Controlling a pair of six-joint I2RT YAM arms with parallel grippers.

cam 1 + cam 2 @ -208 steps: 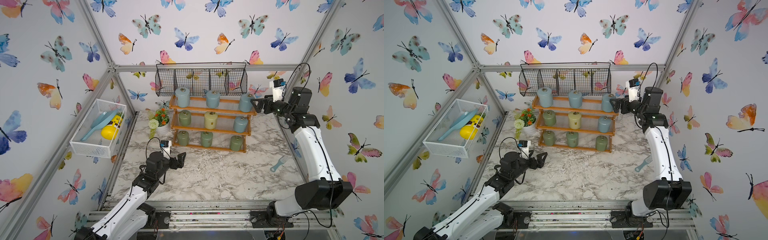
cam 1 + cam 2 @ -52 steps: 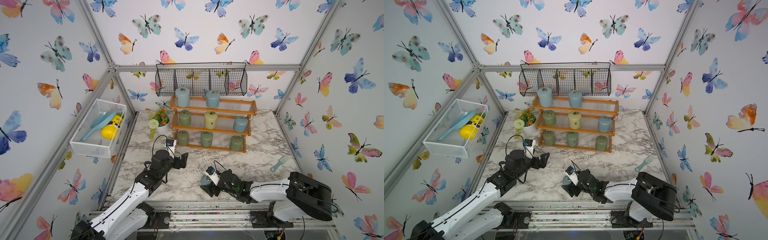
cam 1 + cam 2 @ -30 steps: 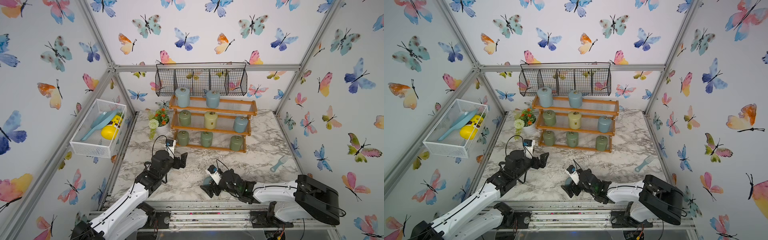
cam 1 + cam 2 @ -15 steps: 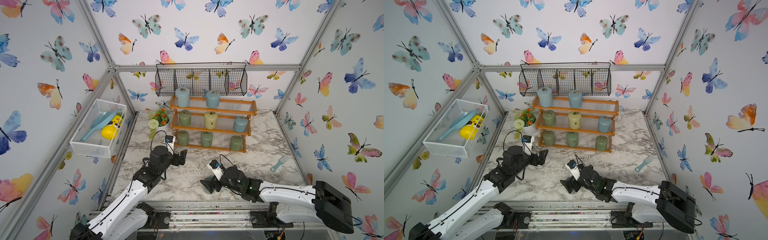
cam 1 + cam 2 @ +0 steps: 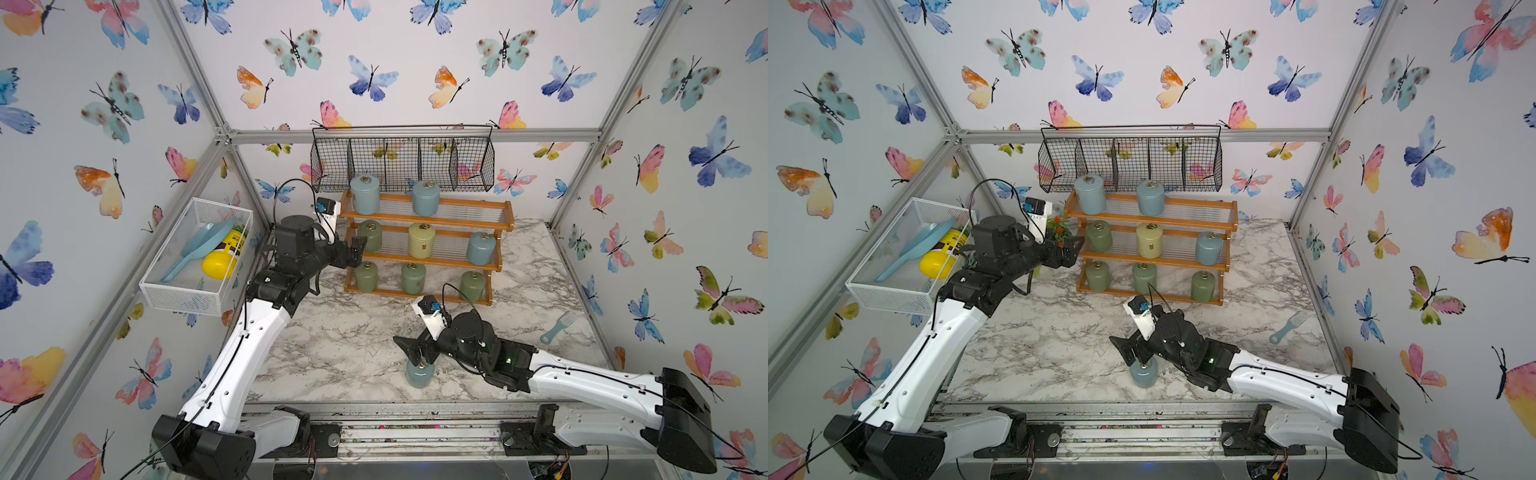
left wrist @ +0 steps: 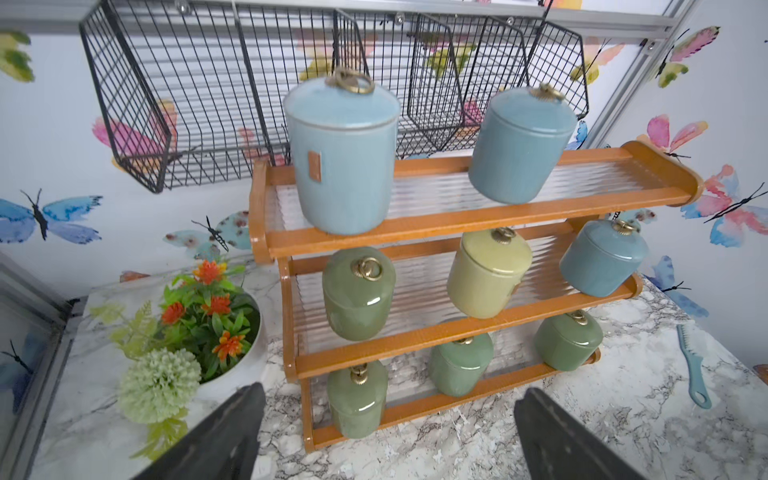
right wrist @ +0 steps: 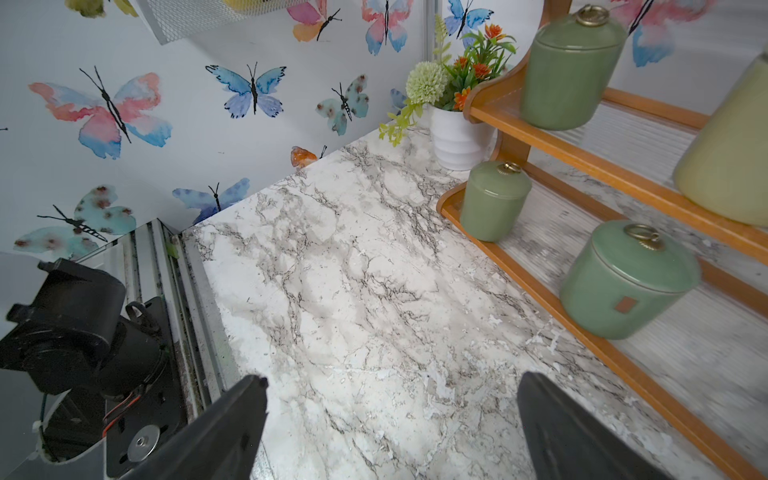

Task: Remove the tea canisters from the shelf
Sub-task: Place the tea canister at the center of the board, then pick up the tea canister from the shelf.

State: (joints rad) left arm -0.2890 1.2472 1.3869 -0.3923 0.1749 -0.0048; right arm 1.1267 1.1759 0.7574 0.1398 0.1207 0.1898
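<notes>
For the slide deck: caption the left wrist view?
Open left gripper faces the shelf, eight canisters on its three tiers.

Black wire basket (image 5: 402,160), white mesh basket (image 5: 178,297), flower pot (image 7: 457,141), comb (image 5: 559,327)

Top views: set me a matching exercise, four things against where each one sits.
Things:
1. cream-yellow canister
2. lone pale blue canister
3. yellow bottle
4. teal comb

Places:
A. in the white mesh basket
B. marble table, near the front edge
C. shelf, middle tier
D. same table, close to a side wall

Pairs: 1-C, 2-B, 3-A, 4-D.
</notes>
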